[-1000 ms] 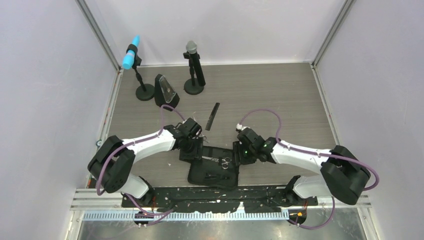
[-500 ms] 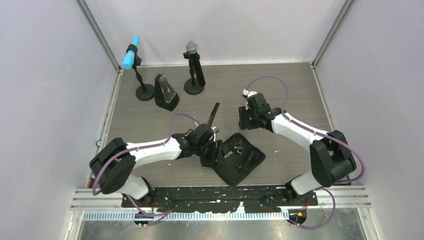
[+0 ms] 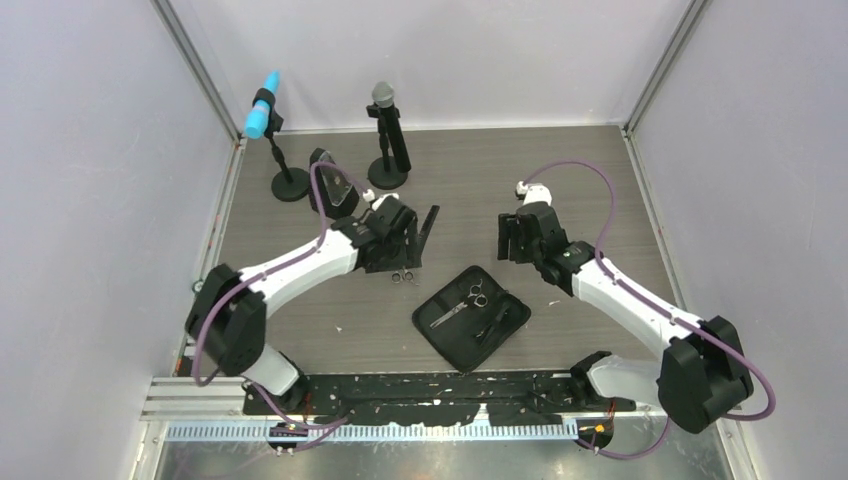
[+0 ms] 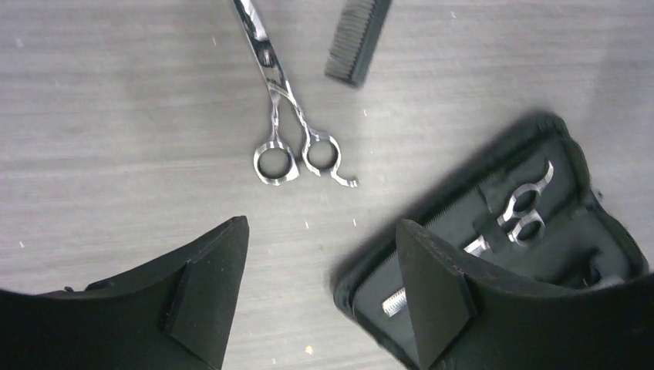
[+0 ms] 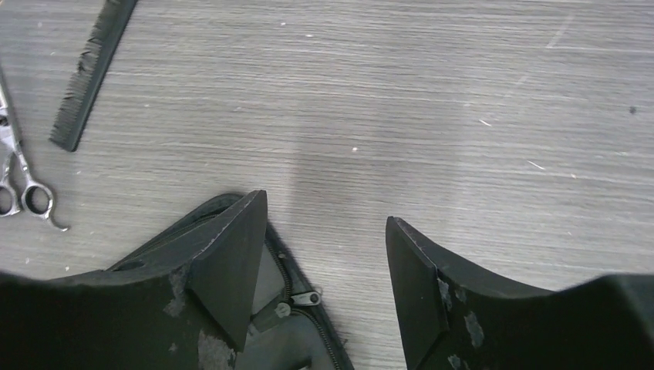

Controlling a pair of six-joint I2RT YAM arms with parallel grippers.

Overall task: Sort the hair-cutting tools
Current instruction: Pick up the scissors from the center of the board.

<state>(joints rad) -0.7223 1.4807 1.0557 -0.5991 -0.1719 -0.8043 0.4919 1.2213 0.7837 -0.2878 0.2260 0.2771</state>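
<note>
Left hand (image 4: 320, 254) and right hand (image 5: 324, 231) were both open, empty. Loose scissors (image 4: 289, 123) lay flat on the bench (image 4: 116, 92), comb (image 4: 359, 38) just beside; second scissors (image 3: 462, 305) apparently strapped in the pouch (image 3: 460, 350). Risk: a grasp skidding off flat steel, knocking the comb

Headcount from where I hang, kind by kind.

Two silver scissors: the loose scissors (image 4: 270, 69) outside and the stowed scissors (image 3: 460, 305) inside the one black pouch (image 3: 465, 345). One black comb (image 3: 428, 224). Two microphones on round bases, the blue-headed microphone (image 3: 262, 118) and the grey-headed microphone (image 3: 383, 100). One black wedge-shaped stand (image 3: 333, 188). The dark pieces beside the stowed scissors are too blurred for me to count. My own: left gripper (image 4: 320, 223), right gripper (image 5: 324, 206), two fingers each.
</note>
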